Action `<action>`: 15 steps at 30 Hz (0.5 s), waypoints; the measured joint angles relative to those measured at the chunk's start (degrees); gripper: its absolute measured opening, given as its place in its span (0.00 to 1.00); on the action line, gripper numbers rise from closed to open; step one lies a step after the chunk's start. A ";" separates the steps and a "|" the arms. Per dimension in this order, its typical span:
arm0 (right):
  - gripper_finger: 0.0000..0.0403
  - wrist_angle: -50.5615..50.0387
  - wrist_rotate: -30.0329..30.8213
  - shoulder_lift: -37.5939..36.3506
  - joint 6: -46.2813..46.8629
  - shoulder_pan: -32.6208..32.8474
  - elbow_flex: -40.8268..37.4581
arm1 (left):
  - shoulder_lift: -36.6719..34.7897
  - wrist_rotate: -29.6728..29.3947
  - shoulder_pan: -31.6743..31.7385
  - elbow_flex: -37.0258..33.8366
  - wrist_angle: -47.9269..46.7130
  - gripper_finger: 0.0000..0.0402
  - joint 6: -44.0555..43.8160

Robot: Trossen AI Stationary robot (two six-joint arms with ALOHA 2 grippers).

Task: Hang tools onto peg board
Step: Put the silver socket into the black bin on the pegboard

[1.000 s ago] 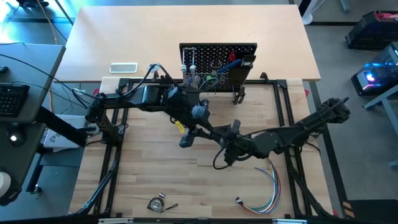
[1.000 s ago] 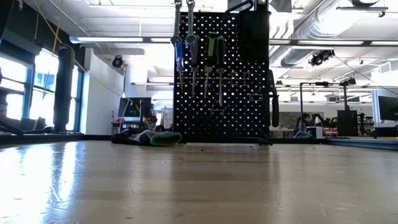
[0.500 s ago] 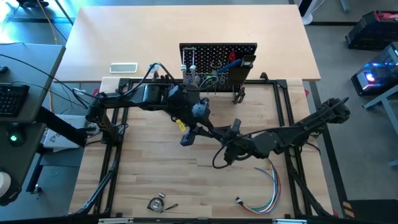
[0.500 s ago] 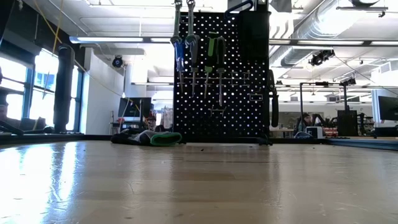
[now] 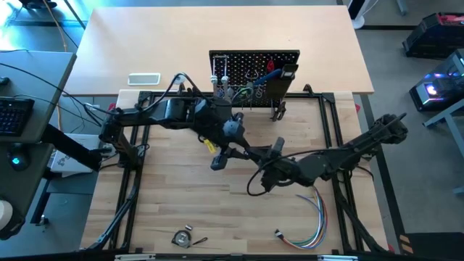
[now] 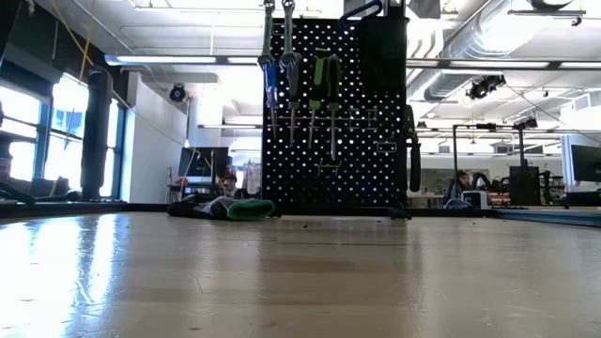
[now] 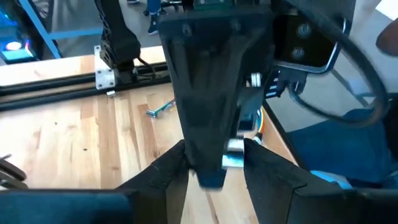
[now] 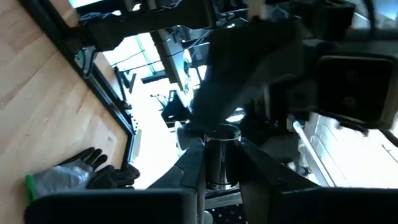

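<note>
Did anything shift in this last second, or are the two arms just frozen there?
Hardly anything. The right pincer, shut on a short, shiny metal cylinder, seems to have nudged slightly toward the peg board. The left arm, the tools hung on the board, the glove and the coloured wires stayed put.

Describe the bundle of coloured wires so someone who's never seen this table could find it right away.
Start at the wooden table seen from above and go to its front right area, away from the peg board. The bundle of coloured wires lies flat there, curving in a long arc. It is the only multicoloured, ribbon-like thing; the nearby tape measure is small and round.
</note>
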 joint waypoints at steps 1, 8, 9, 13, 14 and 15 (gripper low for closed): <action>0.14 0.60 0.50 -0.08 -0.12 0.32 0.03 | -0.33 -0.16 0.04 0.00 -0.43 0.35 0.36; 0.14 0.67 2.51 -1.97 -0.28 2.27 0.22 | -2.24 -2.65 0.22 0.02 -1.02 0.42 1.17; 0.14 0.67 2.78 -2.40 -0.30 2.53 0.22 | -2.55 -3.10 0.22 0.02 -1.19 0.42 1.27; 0.14 3.48 4.80 -4.58 -0.98 3.38 0.22 | -4.21 -4.38 0.33 0.02 -2.32 0.43 1.88; 0.14 4.43 5.45 -5.37 -1.10 3.55 0.22 | -4.61 -5.22 0.35 0.02 -3.05 0.43 2.08; 0.14 5.12 5.67 -6.29 -1.20 3.65 0.22 | -4.94 -6.02 0.37 0.02 -3.68 0.43 2.38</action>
